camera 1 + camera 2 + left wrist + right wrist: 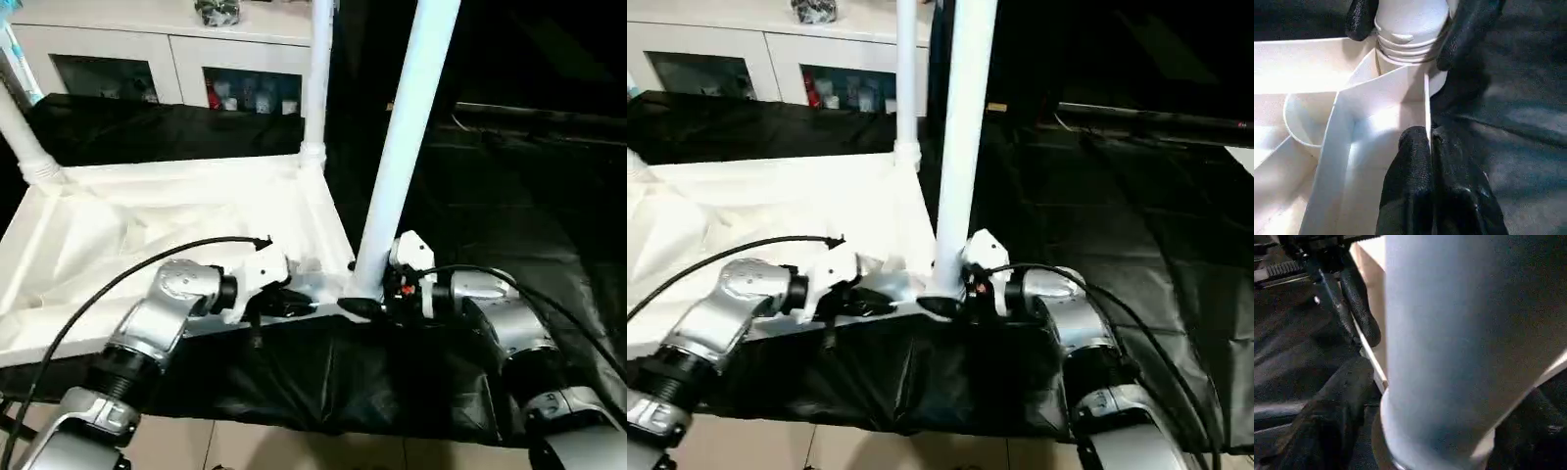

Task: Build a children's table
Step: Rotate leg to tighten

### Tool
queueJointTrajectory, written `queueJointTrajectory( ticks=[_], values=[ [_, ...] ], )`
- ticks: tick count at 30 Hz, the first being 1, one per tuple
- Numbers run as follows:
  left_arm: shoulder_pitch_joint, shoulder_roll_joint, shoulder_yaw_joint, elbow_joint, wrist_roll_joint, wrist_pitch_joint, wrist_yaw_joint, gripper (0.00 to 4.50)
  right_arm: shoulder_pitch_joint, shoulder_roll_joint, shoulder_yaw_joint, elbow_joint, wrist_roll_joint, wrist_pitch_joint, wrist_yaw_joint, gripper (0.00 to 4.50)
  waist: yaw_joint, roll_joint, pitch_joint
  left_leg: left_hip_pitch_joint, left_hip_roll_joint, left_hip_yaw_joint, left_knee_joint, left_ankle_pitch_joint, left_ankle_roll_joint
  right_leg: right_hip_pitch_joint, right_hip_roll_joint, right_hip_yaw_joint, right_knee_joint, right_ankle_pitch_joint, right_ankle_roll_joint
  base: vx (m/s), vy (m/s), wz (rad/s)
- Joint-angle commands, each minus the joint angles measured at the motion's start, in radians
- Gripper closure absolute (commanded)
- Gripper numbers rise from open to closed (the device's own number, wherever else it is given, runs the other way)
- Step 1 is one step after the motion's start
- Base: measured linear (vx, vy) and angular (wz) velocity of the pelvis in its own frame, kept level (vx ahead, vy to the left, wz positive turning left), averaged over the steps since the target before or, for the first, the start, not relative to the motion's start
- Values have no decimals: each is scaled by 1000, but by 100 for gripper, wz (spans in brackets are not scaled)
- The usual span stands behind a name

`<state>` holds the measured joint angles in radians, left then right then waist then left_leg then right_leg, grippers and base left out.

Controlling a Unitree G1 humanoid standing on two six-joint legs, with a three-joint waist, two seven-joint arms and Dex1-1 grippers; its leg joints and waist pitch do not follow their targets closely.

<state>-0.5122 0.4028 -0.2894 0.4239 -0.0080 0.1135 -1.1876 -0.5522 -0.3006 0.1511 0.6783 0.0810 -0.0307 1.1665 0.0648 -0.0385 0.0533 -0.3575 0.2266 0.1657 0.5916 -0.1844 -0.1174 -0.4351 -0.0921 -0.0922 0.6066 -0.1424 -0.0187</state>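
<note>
White tabletop lies underside-up, 3 tube legs standing in corner sockets.

We find no text, label, brand, number or sign that can be read in these views. The white tabletop, its upright legs and the cabinet behind the tabletop carry no lettering we can make out, and the small things behind the cabinet's glass are too blurred to read.
</note>
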Motion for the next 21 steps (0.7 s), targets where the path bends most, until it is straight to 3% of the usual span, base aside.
queueJointTrajectory(
  ticks=[1,6,9,10,12,13,14,18,20,21],
  values=[
    [-10,-14,-14,-49,-25,-19,-12,450,11,-3,33,-17,-6,9,30,118,0,1,-69,-2,0,14,-69,-232,56,71,-37,42,-72,-313,-188,0,0,0],
    [-7,-15,-14,-42,-22,-20,-10,450,26,-10,41,-35,-9,20,45,158,1,1,-71,-1,0,15,-67,-218,58,70,-36,43,-70,-300,-189,0,0,0],
    [-9,-29,-11,-27,-10,-15,20,450,40,-10,44,-47,-6,29,43,174,3,-3,-71,-1,0,16,-67,-217,61,71,-35,43,-70,-302,-185,0,0,0],
    [-13,-43,-7,-19,-1,-10,54,450,48,-1,38,-53,2,41,30,177,5,-9,-70,-2,0,16,-67,-214,62,71,-35,43,-72,-309,-181,0,0,0],
    [-21,-59,0,-13,7,5,92,450,52,11,30,-53,8,49,7,180,12,-6,-70,2,1,17,-66,-215,62,68,-37,44,-73,-324,-175,0,0,0],
    [-39,-89,18,5,18,22,163,450,48,43,10,-35,7,56,-73,181,15,-6,-69,1,1,16,-67,-216,60,68,-38,44,-73,-329,-174,0,0,0],
    [-50,-105,24,16,24,36,198,450,40,63,-5,-15,4,64,-129,182,15,-8,-65,1,-2,16,-69,-233,43,66,-37,42,-80,-384,-153,0,0,0],
    [-91,-166,36,58,59,70,338,450,20,130,-40,40,-14,68,-309,183,12,-12,-65,2,-9,13,-68,-259,25,64,-39,36,-96,-508,-88,0,0,0],
    [-118,-215,50,84,72,102,428,450,-5,184,-67,83,-20,91,-443,183,12,-1,-67,3,-9,11,-67,-246,20,61,-38,37,-94,-494,-86,0,0,0],
    [-130,-237,57,97,79,112,471,450,-20,210,-80,105,-23,97,-510,183,8,-4,-66,1,-9,13,-69,-246,20,59,-36,37,-97,-488,-85,0,0,0]
  ],
)
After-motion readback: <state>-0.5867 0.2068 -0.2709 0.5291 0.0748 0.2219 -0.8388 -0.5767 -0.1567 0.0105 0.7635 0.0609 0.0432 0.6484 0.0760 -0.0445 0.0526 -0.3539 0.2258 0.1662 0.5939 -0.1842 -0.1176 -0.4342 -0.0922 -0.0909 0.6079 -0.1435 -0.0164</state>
